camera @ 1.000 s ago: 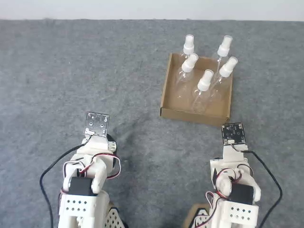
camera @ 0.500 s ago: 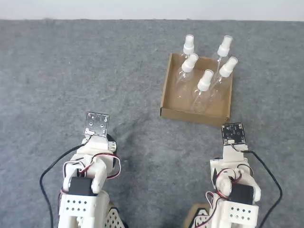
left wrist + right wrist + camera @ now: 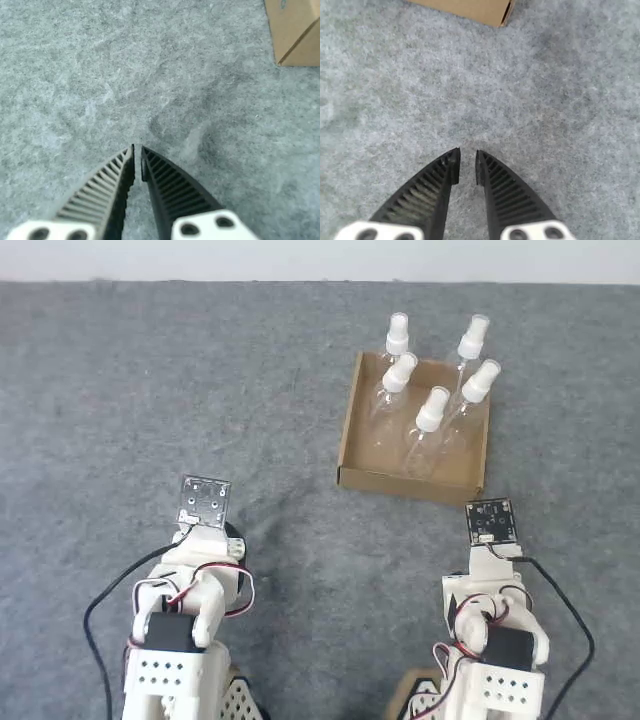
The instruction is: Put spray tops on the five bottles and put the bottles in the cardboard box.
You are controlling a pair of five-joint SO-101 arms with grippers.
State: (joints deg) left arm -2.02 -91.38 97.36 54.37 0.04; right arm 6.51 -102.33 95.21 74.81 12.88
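Bottles, all five capped, are standing in the cardboard box by the far edge of the tabletop, while my left claw and right claw are resting closed and empty, so swinging forward carelessly risks toppling them.

A grey carpet with a short, fuzzy nap covers the table top, running back to a straight far edge. Behind that edge lies a narrow strip of plain white wall. Seen close, the carpet's pile is mottled with lighter and darker swirls.
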